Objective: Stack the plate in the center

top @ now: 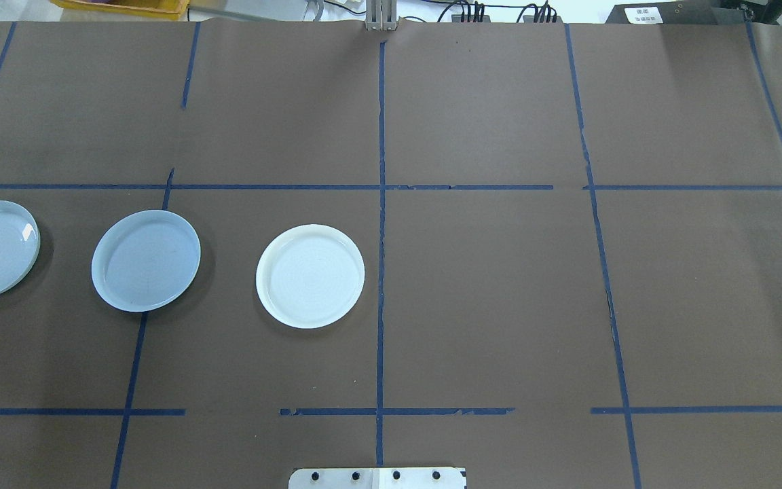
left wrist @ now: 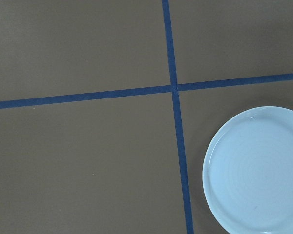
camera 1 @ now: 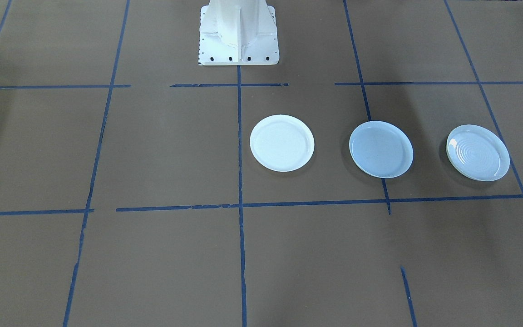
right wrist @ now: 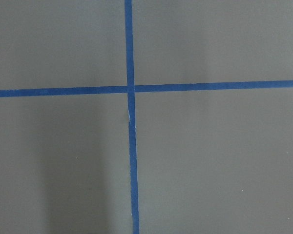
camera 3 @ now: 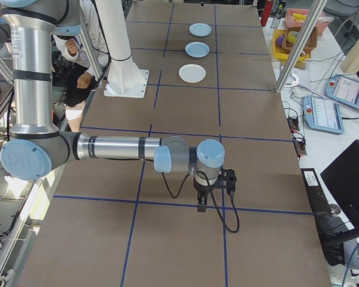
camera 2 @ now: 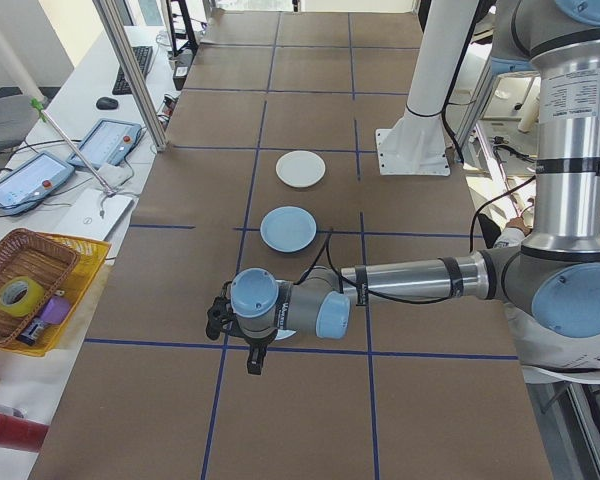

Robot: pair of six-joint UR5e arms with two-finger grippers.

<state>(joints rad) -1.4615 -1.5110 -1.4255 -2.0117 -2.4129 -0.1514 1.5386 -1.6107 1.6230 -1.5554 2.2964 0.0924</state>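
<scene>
**Robot body: silver UR5e arms, blue joint caps, white pedestal**

Both arms alike: brushed silver aluminium tube links, grey joint housings, round pale-blue plastic end caps. Left arm [camera 2: 410, 280] has black bands on the forearm tube and a thin black cable looping loose from forearm to wrist. Right arm [camera 3: 116, 147] has the same black bands and a black cable hanging in a loop under the wrist. Each wrist ends in a small black gripper: left gripper [camera 2: 255, 362], right gripper [camera 3: 201, 207]; finger detail too small to tell. White painted pedestal column [camera 1: 239, 27] with ribbed sides on a square white base plate [top: 377, 478], a row of dark bolt heads along its edge.
</scene>
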